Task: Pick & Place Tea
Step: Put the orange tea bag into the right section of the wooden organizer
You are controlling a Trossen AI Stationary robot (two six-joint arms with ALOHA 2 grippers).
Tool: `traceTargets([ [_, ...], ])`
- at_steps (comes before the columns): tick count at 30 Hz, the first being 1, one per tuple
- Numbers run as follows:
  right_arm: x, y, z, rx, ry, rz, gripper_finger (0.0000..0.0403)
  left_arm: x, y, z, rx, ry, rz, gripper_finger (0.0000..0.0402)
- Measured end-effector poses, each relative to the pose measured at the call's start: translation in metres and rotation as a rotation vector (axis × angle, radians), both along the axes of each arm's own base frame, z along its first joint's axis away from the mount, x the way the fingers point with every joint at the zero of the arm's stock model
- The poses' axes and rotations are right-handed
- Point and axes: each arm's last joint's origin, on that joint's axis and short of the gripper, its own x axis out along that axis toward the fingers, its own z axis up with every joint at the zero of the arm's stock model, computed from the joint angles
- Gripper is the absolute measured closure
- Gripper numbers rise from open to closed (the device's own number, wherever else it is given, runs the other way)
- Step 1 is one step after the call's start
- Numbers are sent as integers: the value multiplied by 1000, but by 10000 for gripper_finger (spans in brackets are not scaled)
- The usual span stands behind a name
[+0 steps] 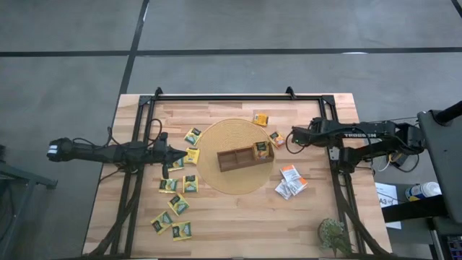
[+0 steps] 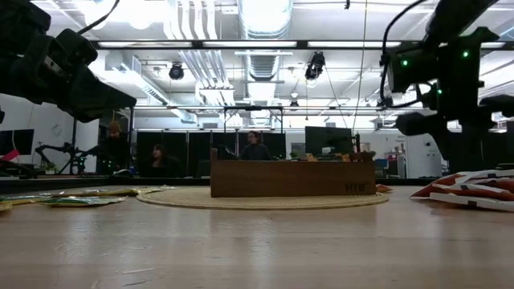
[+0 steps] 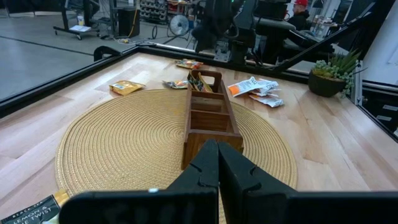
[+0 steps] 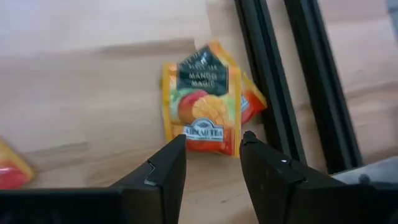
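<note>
Low view: right arm's gripper [image 2: 440,120] is only a dark silhouette at upper right; finger state not readable there. Wooden tray [image 2: 292,178] shows its side wall only; contents hidden. White-and-orange packets [image 2: 475,189] cut off by right edge.

Right wrist view: a second orange packet [image 4: 252,99] lies mostly hidden beneath the mango tea packet [image 4: 202,99]. Another packet [image 4: 9,168] is cut by left edge; print unreadable.

Left wrist view: lemon packet [image 3: 34,210] cut off at lower left.

High view: packet lettering too small to read. Potted plant [image 1: 335,235] clipped by bottom edge.
</note>
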Motion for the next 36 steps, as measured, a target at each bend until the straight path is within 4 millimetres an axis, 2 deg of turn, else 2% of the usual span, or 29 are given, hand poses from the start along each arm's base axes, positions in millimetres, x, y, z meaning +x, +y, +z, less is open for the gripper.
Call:
traceTargets([
  [13, -13, -16, -36, 83, -85, -6, 209, 0, 0, 0, 0, 0, 0, 402],
  [19, -21, -24, -47, 81, -105, -38, 214, 0, 0, 0, 0, 1, 0, 402],
  [25, -24, -25, -49, 88, -88, -31, 249, 0, 0, 0, 0, 0, 0, 402],
  [36, -21, -27, -45, 114, -63, 54, 376, 0, 0, 0, 0, 0, 0, 402],
])
